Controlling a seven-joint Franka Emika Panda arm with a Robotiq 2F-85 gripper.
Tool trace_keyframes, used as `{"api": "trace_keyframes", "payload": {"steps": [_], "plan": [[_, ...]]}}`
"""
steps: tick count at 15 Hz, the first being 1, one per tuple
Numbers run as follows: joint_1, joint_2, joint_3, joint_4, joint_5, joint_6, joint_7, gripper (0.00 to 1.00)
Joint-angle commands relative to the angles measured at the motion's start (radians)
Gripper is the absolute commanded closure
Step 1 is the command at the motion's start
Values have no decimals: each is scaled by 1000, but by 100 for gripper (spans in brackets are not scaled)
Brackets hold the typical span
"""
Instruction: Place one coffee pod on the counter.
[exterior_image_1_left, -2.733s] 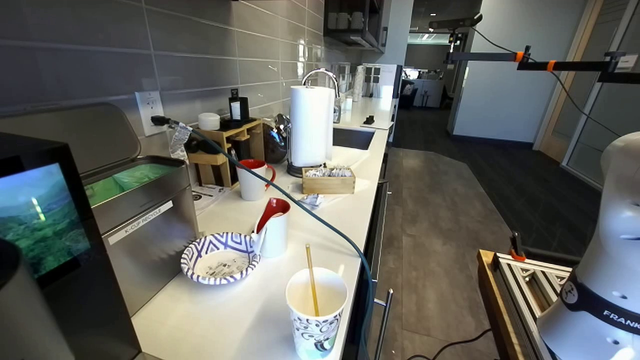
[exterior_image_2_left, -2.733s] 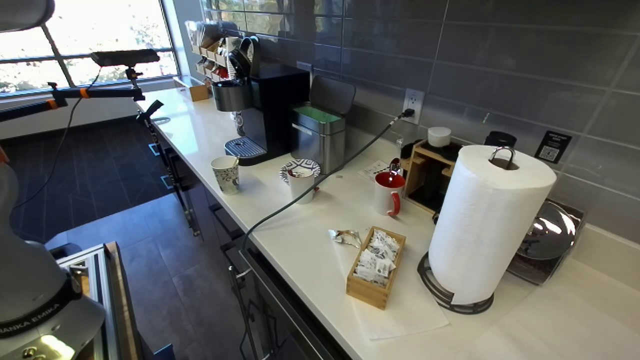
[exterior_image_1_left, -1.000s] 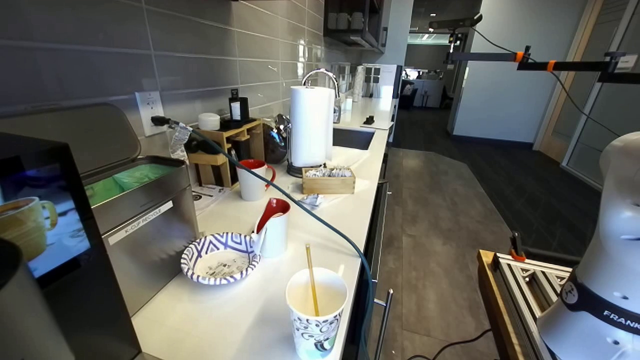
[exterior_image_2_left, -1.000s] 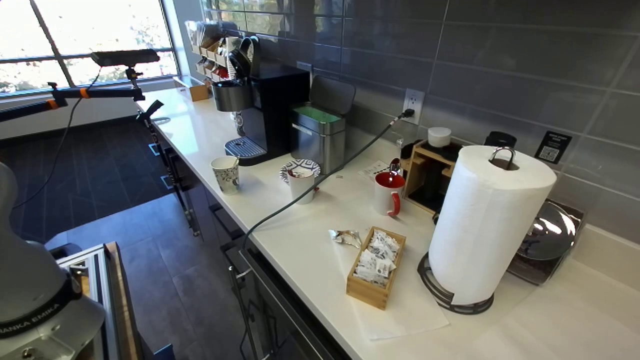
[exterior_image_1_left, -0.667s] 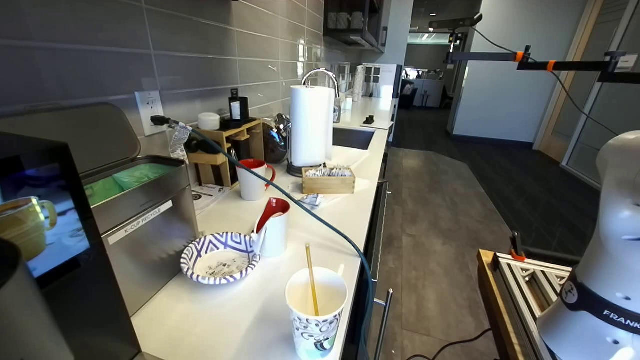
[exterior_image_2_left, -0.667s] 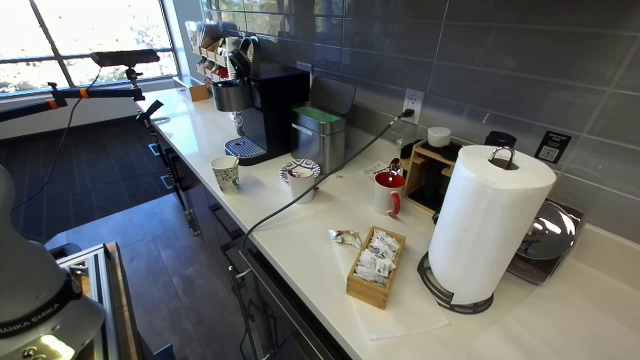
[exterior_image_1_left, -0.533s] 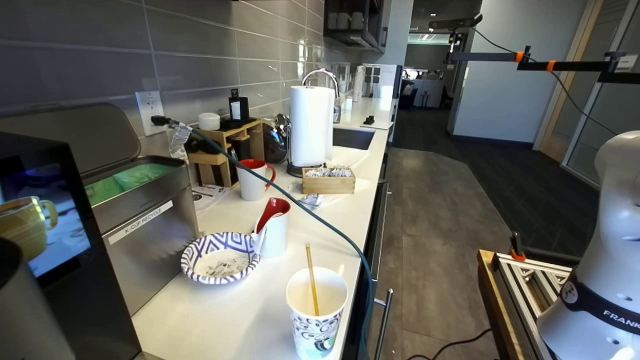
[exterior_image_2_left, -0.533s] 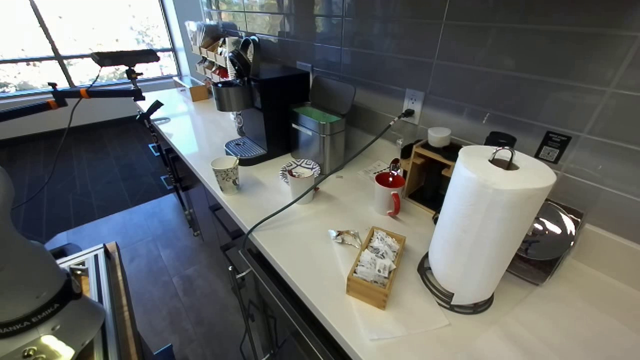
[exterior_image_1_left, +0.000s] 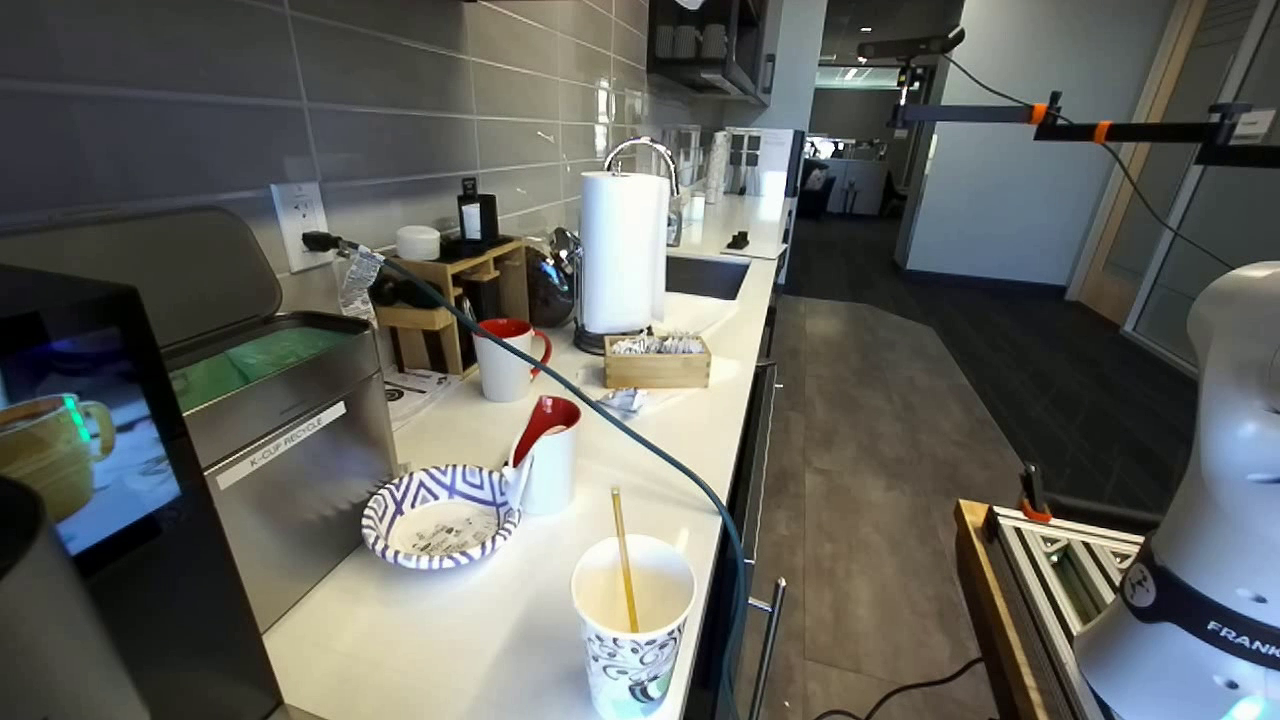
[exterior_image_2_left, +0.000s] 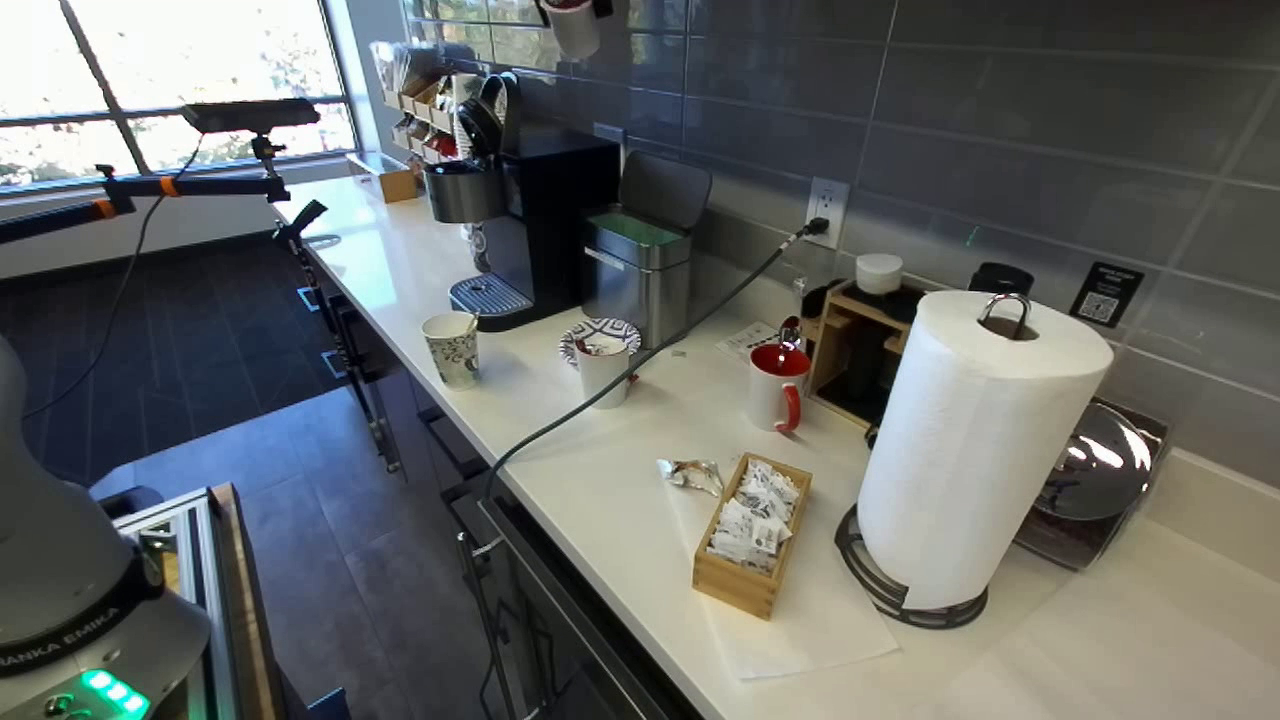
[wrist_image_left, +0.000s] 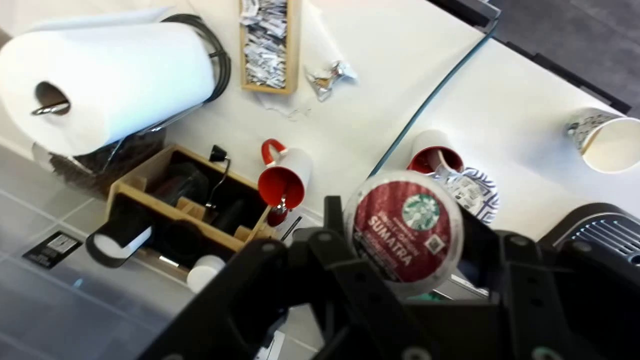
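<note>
A coffee pod (wrist_image_left: 402, 235) with a dark red "Sumatra" lid and clear plastic rim fills the middle of the wrist view. My gripper (wrist_image_left: 399, 217) is shut on its sides, one dark finger at the left and one at the right. In an exterior view the pod (exterior_image_2_left: 574, 30) hangs at the top edge, well above the counter, and most of the gripper is cut off. Only a pale sliver, likely the pod's underside, shows at the top of the remaining view. The white counter (exterior_image_1_left: 430, 650) runs along the grey tiles, also under the pod in the wrist view (wrist_image_left: 400, 60).
On the counter stand a paper cup (exterior_image_1_left: 630, 640) with a stirrer, a patterned bowl (exterior_image_1_left: 440, 515), two red-lined mugs, a packet box (exterior_image_2_left: 730, 570) and a paper towel roll (exterior_image_2_left: 985, 450). A cable (exterior_image_2_left: 640, 360) crosses to the front edge. A coffee machine (exterior_image_2_left: 560, 220) and recycling bin (exterior_image_2_left: 650, 290) stand farther along.
My gripper and the pod have come into view at the top of an exterior view, where neither showed half a second ago. The arm's lower links have shifted slightly. Objects on the counter have stayed put.
</note>
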Motion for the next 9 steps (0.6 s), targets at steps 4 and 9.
{"api": "trace_keyframes", "payload": {"steps": [4, 9], "plan": [[-46, -24, 28, -15, 36, -25, 15, 49], [18, -53, 51, -167, 12, 33, 43, 74]]}}
